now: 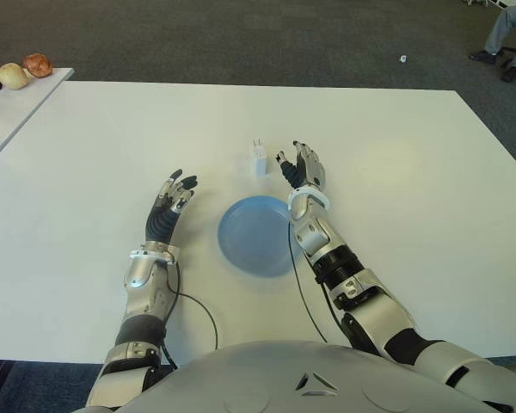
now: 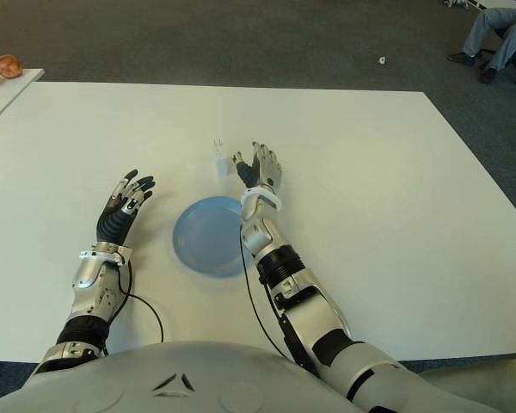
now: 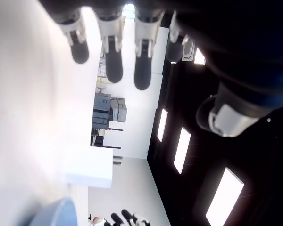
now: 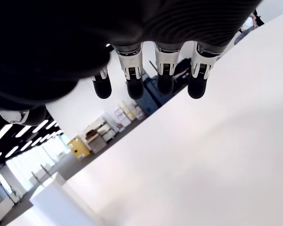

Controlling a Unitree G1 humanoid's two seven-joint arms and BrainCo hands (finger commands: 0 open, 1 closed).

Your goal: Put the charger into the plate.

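You are at the reach step: nothing is grasped yet. The charger [image 1: 258, 158] stands on the bench [image 1: 413, 172] with its prongs pointing up, near the middle of the bench and on the far side of the plate [image 1: 254, 236]. The plate is bare and lies closer to the near edge, between your two arms.

Your right hand [image 1: 303, 169] is just beside the charger, on its right, with a small gap between them that I judge from the eye views. Its fingers [image 4: 133, 80] are spread wide and straight, holding nothing; the right wrist view shows the bench and the room past it beyond the fingertips. Your left hand [image 1: 172, 200] shows to the left of the plate, its fingers also extended and holding nothing.

The next move, as I read it, calls for sliding the right hand a little to its left until thumb and fingers bracket the body of the charger, then closing on its sides. The block is small and stands upright, so a sideways nudge could tip it over. After that, lift it and bring it back toward the near edge, over the plate.
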